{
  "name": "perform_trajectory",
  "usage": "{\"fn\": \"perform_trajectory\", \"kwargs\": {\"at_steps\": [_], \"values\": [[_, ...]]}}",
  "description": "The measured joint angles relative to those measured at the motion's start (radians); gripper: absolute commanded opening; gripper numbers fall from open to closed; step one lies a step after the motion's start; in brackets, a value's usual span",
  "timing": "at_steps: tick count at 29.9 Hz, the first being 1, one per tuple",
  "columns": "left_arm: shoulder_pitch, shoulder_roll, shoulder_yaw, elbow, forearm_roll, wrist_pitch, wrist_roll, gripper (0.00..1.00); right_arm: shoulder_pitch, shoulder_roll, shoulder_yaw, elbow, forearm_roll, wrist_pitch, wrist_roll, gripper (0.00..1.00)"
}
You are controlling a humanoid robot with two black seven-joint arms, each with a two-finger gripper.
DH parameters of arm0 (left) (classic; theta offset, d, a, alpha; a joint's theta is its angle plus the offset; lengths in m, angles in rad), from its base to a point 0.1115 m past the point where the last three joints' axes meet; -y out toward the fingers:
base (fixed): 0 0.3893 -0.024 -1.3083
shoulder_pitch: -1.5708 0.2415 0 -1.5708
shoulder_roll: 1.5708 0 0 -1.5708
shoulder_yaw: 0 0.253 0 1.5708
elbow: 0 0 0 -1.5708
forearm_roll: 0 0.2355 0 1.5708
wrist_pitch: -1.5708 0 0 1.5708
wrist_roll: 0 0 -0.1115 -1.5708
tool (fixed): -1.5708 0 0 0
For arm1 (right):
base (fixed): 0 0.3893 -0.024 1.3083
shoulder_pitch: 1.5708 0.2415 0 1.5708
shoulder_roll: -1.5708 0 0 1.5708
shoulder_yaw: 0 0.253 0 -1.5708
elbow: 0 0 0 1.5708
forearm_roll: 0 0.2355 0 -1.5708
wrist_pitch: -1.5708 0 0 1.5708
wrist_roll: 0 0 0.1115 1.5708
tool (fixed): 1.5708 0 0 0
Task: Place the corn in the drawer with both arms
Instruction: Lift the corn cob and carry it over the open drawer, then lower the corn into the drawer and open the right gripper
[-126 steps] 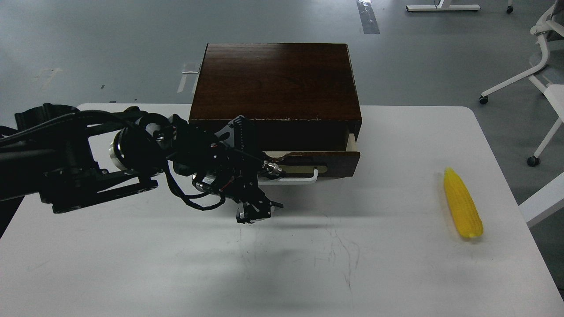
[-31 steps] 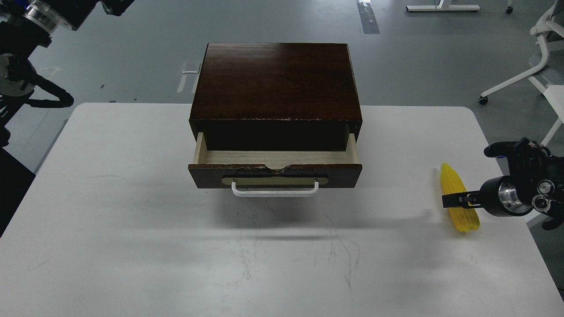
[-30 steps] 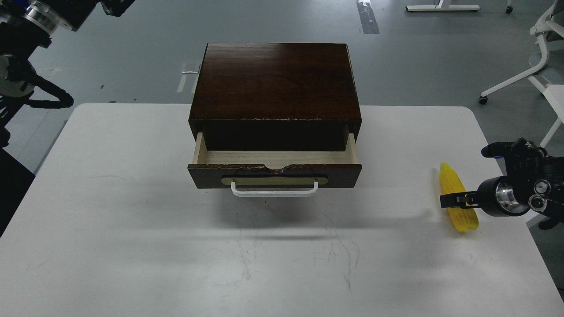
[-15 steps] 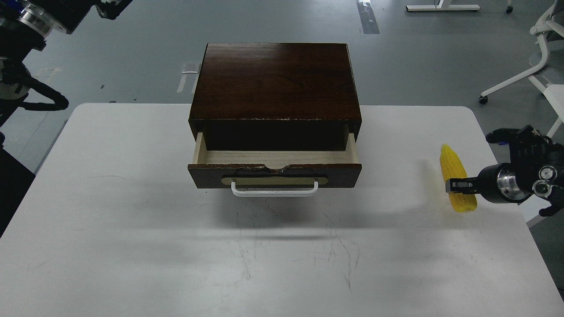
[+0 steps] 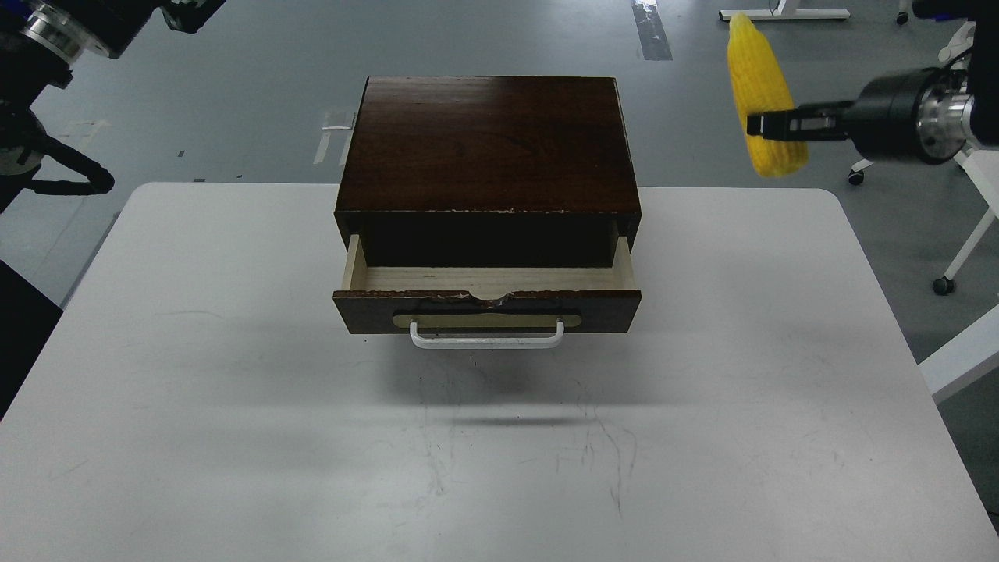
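While the drawer (image 5: 485, 282) stands pulled open on the table (image 5: 234, 437) | right gripper (image 5: 769, 125) clamps the corn (image 5: 761, 74) high in the air, right of the box (image 5: 488, 144) | left arm (image 5: 47, 47) raised at upper left, gripper apparently out of frame.

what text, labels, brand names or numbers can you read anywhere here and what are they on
None can be read.
The dark wooden box, the drawer front with its white handle, the corn and the table bear no lettering.
The right end effector and the arms show no legible marking.
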Motion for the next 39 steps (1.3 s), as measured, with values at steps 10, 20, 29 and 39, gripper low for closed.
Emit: {"fn": "perform_trajectory", "kwargs": {"at_steps": [10, 20, 29, 39], "values": [[0.001, 0.009, 0.001, 0.001, 0.002, 0.000, 0.002, 0.98, 0.090, 0.281, -0.007, 0.046, -0.041, 0.000, 0.045, 0.25], [0.000, 0.014, 0.002, 0.001, 0.003, 0.000, 0.004, 0.98, 0.110, 0.467, -0.065, 0.110, -0.473, 0.000, 0.185, 0.25], [-0.001, 0.039, 0.000, 0.002, 0.002, 0.000, 0.001, 0.98, 0.155, 0.470, -0.198, 0.124, -0.732, -0.001, 0.248, 0.25], [0.000, 0.043, 0.000, 0.002, 0.000, 0.000, -0.001, 0.98, 0.121, 0.464, -0.248, 0.097, -0.790, 0.000, 0.270, 0.51]]}}
